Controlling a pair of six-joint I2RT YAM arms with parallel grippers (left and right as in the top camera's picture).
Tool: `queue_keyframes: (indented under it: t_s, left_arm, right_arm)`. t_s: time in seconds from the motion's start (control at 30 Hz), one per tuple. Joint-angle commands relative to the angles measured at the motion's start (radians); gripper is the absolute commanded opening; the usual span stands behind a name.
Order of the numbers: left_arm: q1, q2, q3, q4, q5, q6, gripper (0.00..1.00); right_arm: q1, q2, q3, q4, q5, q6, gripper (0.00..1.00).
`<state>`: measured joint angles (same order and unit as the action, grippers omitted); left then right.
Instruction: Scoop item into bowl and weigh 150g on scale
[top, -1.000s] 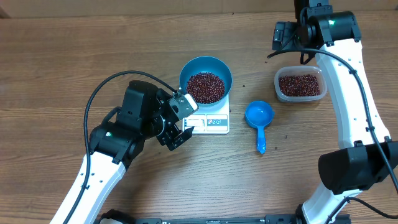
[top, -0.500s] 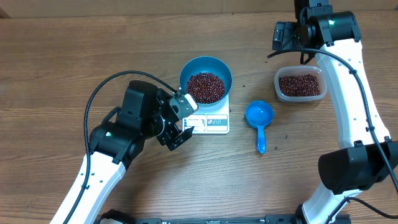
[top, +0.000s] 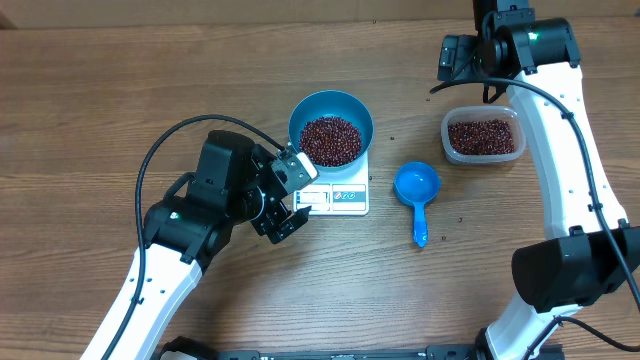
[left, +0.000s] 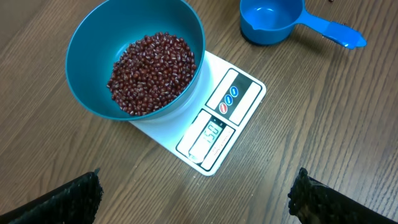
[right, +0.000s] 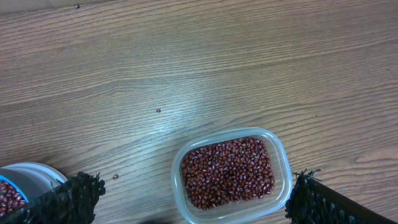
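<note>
Beans (top: 331, 140) lay heaped in the blue bowl (top: 300, 115), which sat on the far end of the white scale (top: 340, 197) at mid-bench. The scale's long axis ran from the far edge toward the near edge, with its display (left: 211, 134) at the near end. The display seemed to read 150, though the digits were small.

The left gripper (top: 296, 192) hovered just beside the scale's near left corner with its jaws wide and empty. The bowl lay ahead of them toward the far edge, so this arm was much the nearer one to it. The right gripper (top: 458, 60) hung near the far right corner, also wide and empty, just beyond the clear tub (top: 447, 135) of spare beans.

The blue scoop (top: 417, 188) lay between scale and tub, empty, its handle pointing at the near edge. Any top-up would probably start from that handle.
</note>
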<state>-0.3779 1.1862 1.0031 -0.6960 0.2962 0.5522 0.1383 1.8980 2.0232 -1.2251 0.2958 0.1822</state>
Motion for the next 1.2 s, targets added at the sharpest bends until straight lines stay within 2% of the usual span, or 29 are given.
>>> queue_keyframes:
  t_s: [0.0, 0.3, 0.53, 0.7, 0.87, 1.17]
  left_arm:
    - [0.005, 0.003, 0.027, -0.005, 0.008, -0.018, 1.0]
    - [0.004, -0.012, 0.027, -0.027, 0.008, -0.017, 1.0]
    - [0.005, -0.127, -0.021, -0.082, -0.027, -0.014, 0.99]
    - [0.006, -0.264, -0.151, 0.02, -0.091, -0.013, 1.0]
    - [0.029, -0.43, -0.29, 0.139, -0.095, -0.014, 1.0]
    - [0.178, -0.763, -0.482, 0.335, -0.069, -0.089, 0.99]
  right_arm:
    - [-0.002, -0.035, 0.026, 0.005, 0.018, 0.0, 1.0]
    - [-0.002, -0.035, 0.026, 0.005, 0.018, 0.0, 1.0]
    - [-0.002, -0.035, 0.026, 0.005, 0.018, 0.0, 1.0]
    - [-0.002, -0.035, 0.026, 0.005, 0.018, 0.0, 1.0]
    - [-0.002, -0.035, 0.026, 0.005, 0.018, -0.001, 1.0]
    - [-0.002, -0.035, 0.026, 0.005, 0.018, 0.0, 1.0]
